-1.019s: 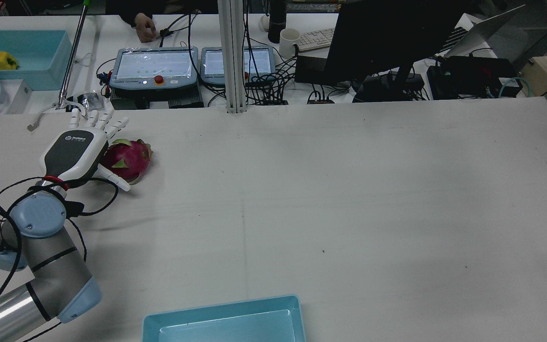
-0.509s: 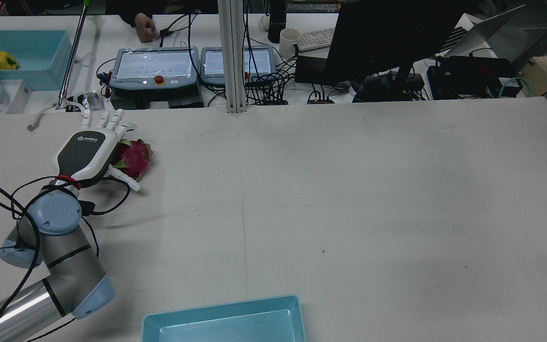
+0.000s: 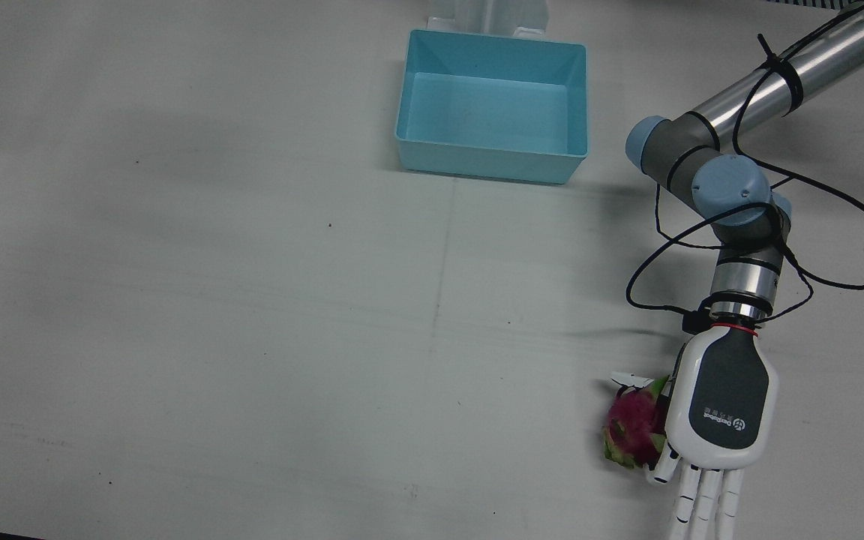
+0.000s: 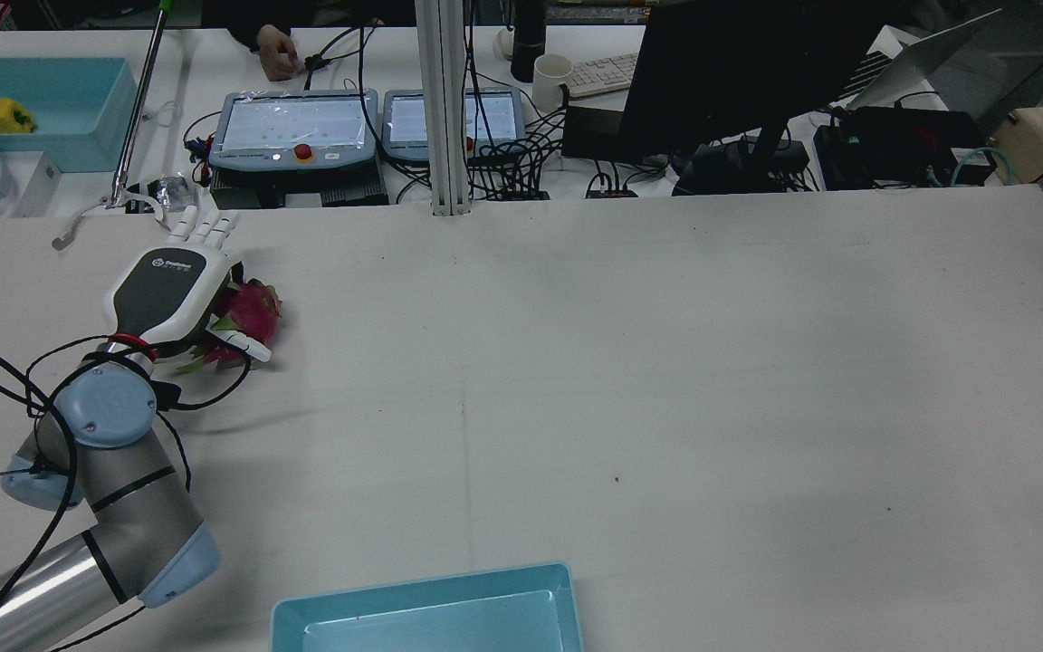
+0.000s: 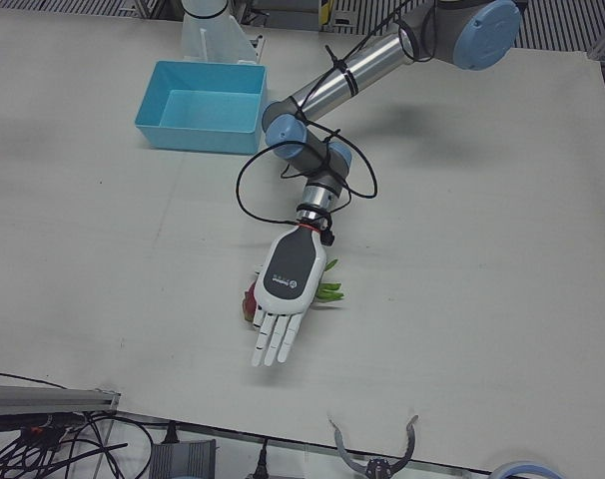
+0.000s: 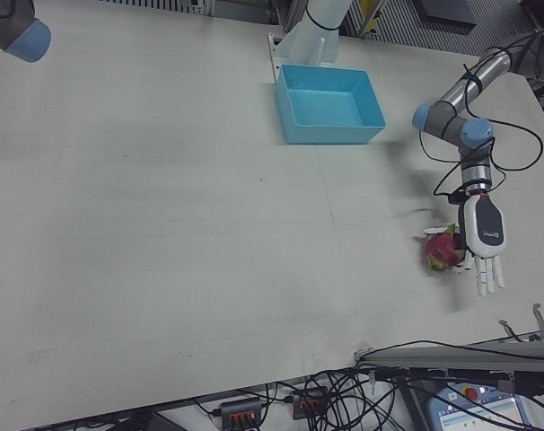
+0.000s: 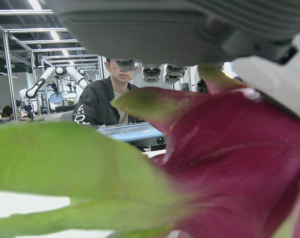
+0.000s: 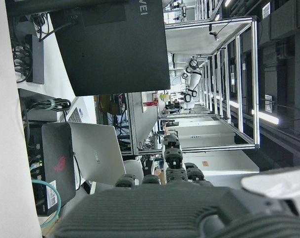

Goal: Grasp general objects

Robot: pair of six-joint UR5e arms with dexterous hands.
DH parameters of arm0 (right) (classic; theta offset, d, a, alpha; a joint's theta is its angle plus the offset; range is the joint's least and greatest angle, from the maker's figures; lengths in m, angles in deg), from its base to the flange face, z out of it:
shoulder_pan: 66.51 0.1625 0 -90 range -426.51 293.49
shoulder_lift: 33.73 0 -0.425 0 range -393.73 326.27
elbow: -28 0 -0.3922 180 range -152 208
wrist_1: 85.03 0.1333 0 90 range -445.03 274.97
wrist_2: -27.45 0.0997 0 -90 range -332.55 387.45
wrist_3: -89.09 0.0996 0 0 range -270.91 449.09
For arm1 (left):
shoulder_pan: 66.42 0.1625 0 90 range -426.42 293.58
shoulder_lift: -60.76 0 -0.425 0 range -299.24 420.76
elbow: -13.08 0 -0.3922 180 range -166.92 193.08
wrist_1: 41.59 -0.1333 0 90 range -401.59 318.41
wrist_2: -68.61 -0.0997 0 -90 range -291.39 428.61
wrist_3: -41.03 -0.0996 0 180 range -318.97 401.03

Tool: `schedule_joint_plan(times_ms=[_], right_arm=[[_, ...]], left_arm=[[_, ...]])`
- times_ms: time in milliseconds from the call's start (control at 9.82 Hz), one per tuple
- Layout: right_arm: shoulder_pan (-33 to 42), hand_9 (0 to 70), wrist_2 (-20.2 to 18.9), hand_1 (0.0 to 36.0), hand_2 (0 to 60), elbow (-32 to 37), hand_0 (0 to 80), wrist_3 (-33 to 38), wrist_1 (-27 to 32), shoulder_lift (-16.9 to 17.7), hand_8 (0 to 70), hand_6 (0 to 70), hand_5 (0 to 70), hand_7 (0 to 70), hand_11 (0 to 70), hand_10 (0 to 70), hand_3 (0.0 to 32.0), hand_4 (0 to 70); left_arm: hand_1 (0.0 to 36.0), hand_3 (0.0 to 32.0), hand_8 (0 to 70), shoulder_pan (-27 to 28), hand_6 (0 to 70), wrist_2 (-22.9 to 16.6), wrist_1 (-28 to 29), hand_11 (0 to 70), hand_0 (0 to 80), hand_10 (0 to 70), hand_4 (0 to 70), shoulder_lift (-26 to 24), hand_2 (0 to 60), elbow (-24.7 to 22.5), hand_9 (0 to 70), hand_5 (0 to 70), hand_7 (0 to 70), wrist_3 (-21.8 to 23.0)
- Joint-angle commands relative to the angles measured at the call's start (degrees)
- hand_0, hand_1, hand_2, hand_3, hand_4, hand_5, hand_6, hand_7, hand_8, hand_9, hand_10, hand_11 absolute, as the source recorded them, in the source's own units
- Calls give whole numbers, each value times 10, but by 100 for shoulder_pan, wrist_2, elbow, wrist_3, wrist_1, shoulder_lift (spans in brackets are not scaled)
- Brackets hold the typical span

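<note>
Robot hand flat over dragon fruit, grasp unclear, on white table.

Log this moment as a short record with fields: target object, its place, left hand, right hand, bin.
target object: dragon fruit, pink with green scales
place: on the white table, on the left arm's side, far from the bin
left hand: left hand palm-down over the fruit, fingers stretched out past it, not closed on it
right hand: none of the table views shows it; its own camera shows its fingers and the room beyond
bin: blue bin, nothing in it
</note>
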Motion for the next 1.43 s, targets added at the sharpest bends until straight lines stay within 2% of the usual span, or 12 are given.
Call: schedule_joint_plan(times_ms=[0, 204, 306, 407, 509, 713, 815, 1019, 1120, 1222, 1324], right_arm=[[0, 0, 0, 0, 0, 0, 0, 0, 0, 0, 0, 0, 0, 0, 0, 0, 0, 0], [0, 0, 0, 0, 0, 0, 0, 0, 0, 0, 0, 0, 0, 0, 0, 0, 0, 0], [0, 0, 0, 0, 0, 0, 0, 0, 0, 0, 0, 0, 0, 0, 0, 0, 0, 0], [0, 0, 0, 0, 0, 0, 0, 0, 0, 0, 0, 0, 0, 0, 0, 0, 0, 0], [0, 0, 0, 0, 0, 0, 0, 0, 0, 0, 0, 0, 0, 0, 0, 0, 0, 0], [0, 0, 0, 0, 0, 0, 0, 0, 0, 0, 0, 0, 0, 0, 0, 0, 0, 0], [0, 0, 0, 0, 0, 0, 0, 0, 0, 0, 0, 0, 0, 0, 0, 0, 0, 0], [0, 0, 0, 0, 0, 0, 0, 0, 0, 0, 0, 0, 0, 0, 0, 0, 0, 0], [0, 0, 0, 0, 0, 0, 0, 0, 0, 0, 0, 0, 0, 0, 0, 0, 0, 0], [0, 0, 0, 0, 0, 0, 0, 0, 0, 0, 0, 0, 0, 0, 0, 0, 0, 0], [0, 0, 0, 0, 0, 0, 0, 0, 0, 0, 0, 0, 0, 0, 0, 0, 0, 0]], left_arm=[[31, 0, 92, -4, 49, 4, 20, 0, 383, 0, 242, 7, 78, -14, 7, 579, 109, -50], [51, 0, 96, -22, 67, -13, 143, 0, 410, 0, 272, 16, 95, -57, 10, 700, 122, 28], [99, 0, 101, -22, 74, -31, 195, 0, 462, 0, 295, 42, 139, -171, 12, 700, 132, 64], [196, 0, 115, -48, 88, -31, 248, 0, 478, 0, 333, 77, 442, -416, 16, 700, 153, 212], [245, 0, 121, -31, 93, -57, 240, 0, 471, 0, 338, 182, 600, -636, 19, 700, 165, 492], [304, 0, 153, -13, 118, -520, 179, 1, 475, 0, 320, 576, 600, -1450, 43, 700, 214, 627], [313, 0, 177, -4, 135, -784, 161, 4, 480, 0, 304, 848, 600, -2003, 76, 700, 239, 627], [267, 0, 183, -4, 130, -1276, -110, 4, 461, 0, 267, 1166, 600, -2988, 85, 700, 228, 618], [256, 0, 183, 4, 130, -1697, -347, 7, 458, 1, 262, 1185, 600, -3341, 85, 700, 227, 627], [233, 0, 177, 31, 125, -2049, -427, 26, 455, 14, 250, 1203, 600, -3449, 77, 700, 221, 627], [228, 0, 176, 161, 126, -2418, -393, 46, 454, 27, 244, 1238, 600, -3468, 75, 700, 218, 644]])
